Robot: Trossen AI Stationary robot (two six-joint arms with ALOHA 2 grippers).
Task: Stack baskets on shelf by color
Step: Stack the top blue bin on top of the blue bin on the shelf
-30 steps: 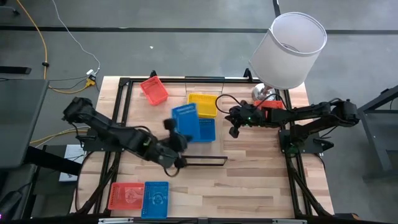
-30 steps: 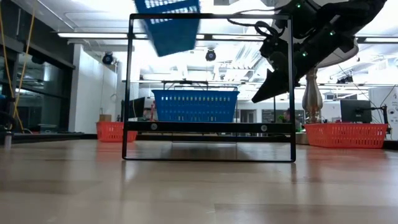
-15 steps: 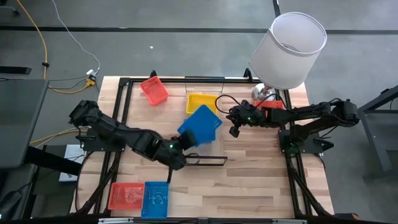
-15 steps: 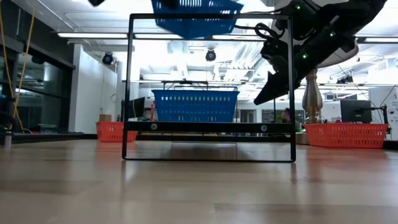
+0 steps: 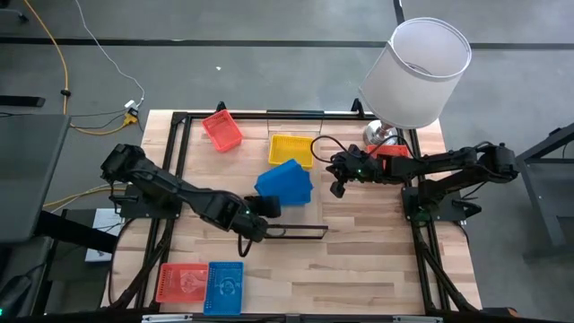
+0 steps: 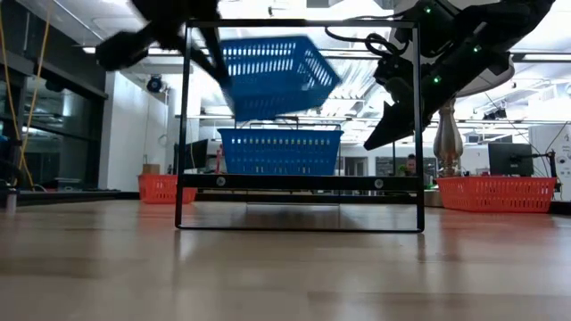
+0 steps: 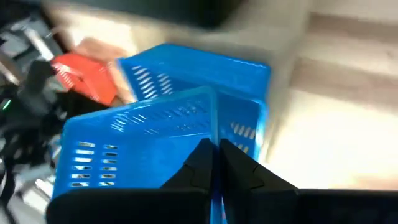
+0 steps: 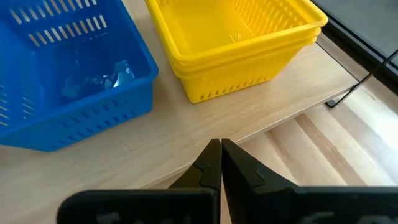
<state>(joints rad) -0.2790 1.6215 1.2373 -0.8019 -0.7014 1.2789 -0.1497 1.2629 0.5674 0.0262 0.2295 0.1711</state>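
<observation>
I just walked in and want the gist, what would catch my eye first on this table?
The left gripper holds a blue basket in the air, tilted, above another blue basket on the shelf. Beside them sits a stack of yellow baskets, with the right gripper shut and hovering near it. A big white lampshade looms at the far right corner.

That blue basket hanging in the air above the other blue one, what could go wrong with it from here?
The left pincer pinches only one thin wall of the held blue basket, which hangs tilted, so it might slip or swing. It could also come down crooked on the blue basket on the shelf instead of nesting. The right pincer waits, shut, close beside the yellow baskets; a wide swing might clip it.
</observation>
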